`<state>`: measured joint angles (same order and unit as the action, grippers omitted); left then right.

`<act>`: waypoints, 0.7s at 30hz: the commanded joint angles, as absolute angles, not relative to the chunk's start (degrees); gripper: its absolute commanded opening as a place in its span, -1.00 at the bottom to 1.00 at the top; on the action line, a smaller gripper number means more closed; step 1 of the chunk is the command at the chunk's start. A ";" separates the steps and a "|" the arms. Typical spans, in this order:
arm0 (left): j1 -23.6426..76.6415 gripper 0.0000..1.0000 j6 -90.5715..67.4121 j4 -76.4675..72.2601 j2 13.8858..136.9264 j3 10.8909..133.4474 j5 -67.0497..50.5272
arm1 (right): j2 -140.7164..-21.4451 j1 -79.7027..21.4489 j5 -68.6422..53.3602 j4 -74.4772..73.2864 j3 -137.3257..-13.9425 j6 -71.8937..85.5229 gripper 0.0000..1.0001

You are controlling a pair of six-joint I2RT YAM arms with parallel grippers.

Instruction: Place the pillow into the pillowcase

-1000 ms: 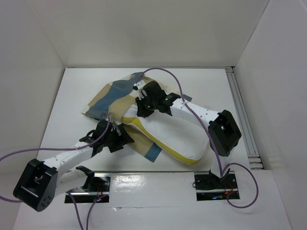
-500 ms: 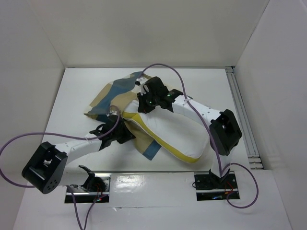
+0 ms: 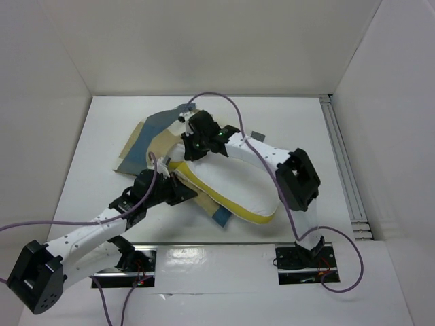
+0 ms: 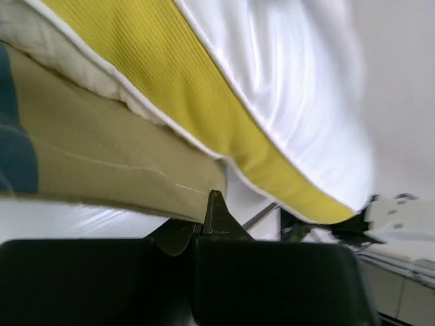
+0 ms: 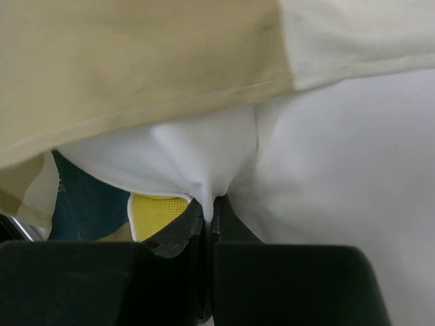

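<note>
The pillow [image 3: 238,187], white with a yellow band along its near edge, lies mid-table with its far-left end over the pillowcase [image 3: 146,136], a cloth of blue, tan and cream blocks. My right gripper [image 3: 185,149] is shut on a pinch of the pillow's white fabric [image 5: 217,156] at that far-left corner, with tan pillowcase cloth [image 5: 129,68] draped just above the jaws. My left gripper [image 3: 186,193] is shut on the tan edge of the pillowcase [image 4: 109,163], below the pillow's yellow band [image 4: 204,102].
White walls [image 3: 61,61] close in the table on the left, back and right. A metal rail [image 3: 343,163] runs along the right side. Purple cables [image 3: 224,102] loop over both arms. The arm mounts [image 3: 302,261] sit at the near edge.
My left gripper went from open to shut on the pillowcase's tan edge. The right arm has dragged the pillow's corner left and farther over the pillowcase, whose cloth has bunched.
</note>
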<state>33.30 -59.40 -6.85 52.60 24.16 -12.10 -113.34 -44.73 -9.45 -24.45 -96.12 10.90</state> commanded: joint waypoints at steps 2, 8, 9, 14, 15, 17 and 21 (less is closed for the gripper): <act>34.01 -1.00 -55.99 -8.26 49.40 23.29 -20.03 | -119.18 -40.70 -8.09 -20.31 -98.08 15.37 -1.00; 35.41 -1.00 -55.28 -7.56 54.05 27.86 -24.35 | -113.57 -34.90 -7.48 -20.30 -110.02 18.01 -1.00; 36.29 -1.00 -55.28 -7.56 54.57 28.47 -24.35 | -112.34 -34.89 -6.95 -20.30 -110.74 18.02 -1.00; 41.57 -1.00 -56.86 -8.79 53.18 25.50 -23.12 | -106.79 -35.58 -7.20 -14.95 -101.65 20.03 -1.00; 42.09 -1.00 -56.87 -7.92 52.39 25.49 -22.59 | -106.79 -36.20 -7.21 -13.72 -99.17 20.56 -1.00; 42.89 -1.00 -57.39 -6.69 49.49 24.96 -21.80 | -108.54 -37.96 -10.44 -12.31 -91.81 22.40 -1.00; 42.89 -1.00 -55.82 1.73 45.62 27.68 -20.75 | -109.86 -41.30 -13.88 -7.39 -83.68 23.99 -1.00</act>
<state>41.47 -56.93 -4.12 48.75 25.74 -14.85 -107.15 -38.92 -14.02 -16.64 -88.31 21.74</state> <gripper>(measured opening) 0.033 0.031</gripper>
